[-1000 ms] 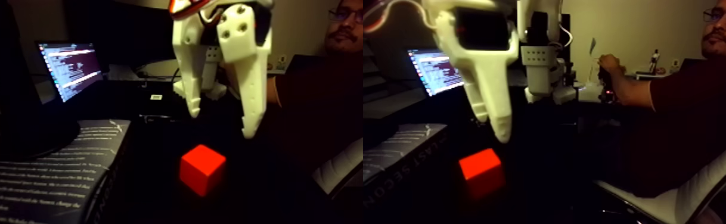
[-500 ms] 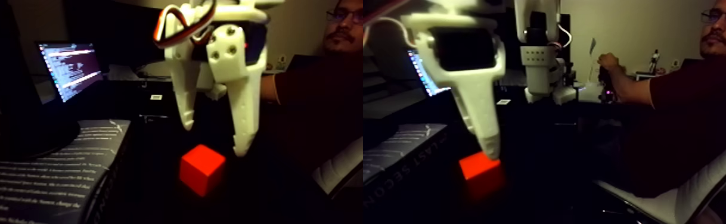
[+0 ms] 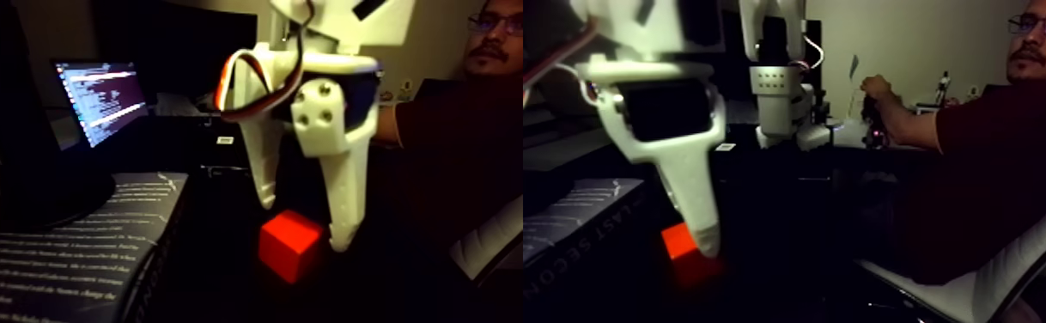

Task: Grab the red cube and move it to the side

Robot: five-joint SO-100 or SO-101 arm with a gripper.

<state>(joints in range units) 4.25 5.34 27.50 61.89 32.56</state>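
— Reporting on the arm: what is it doing?

— One white arm is reaching down from the top of the fixed view, wrist pitched so the gripper [image 3: 300, 225] is pointing at the dark surface [image 3: 375, 283]. Its two fingers [image 3: 343, 206] are standing spread apart, gripping nothing. In the left half of the picture the shorter one is ending just behind the upper left corner of the red cube [image 3: 289, 246], and the longer one is coming down just beside its right edge. Whether either is touching it, I cannot tell.

— And the cube itself?

— One red cube, sitting flat on the surface, below and between the spread tips. In the right half the nearer finger is overlapping its right side.

— Counting the rest?

— One lit laptop screen [image 3: 102, 99] at the back left, one closed book [image 3: 57, 249] lying at the front left, and one person [image 3: 1002, 146] sitting on a white chair [image 3: 989, 288] at the right, an arm stretched toward a second white arm [image 3: 779, 86].
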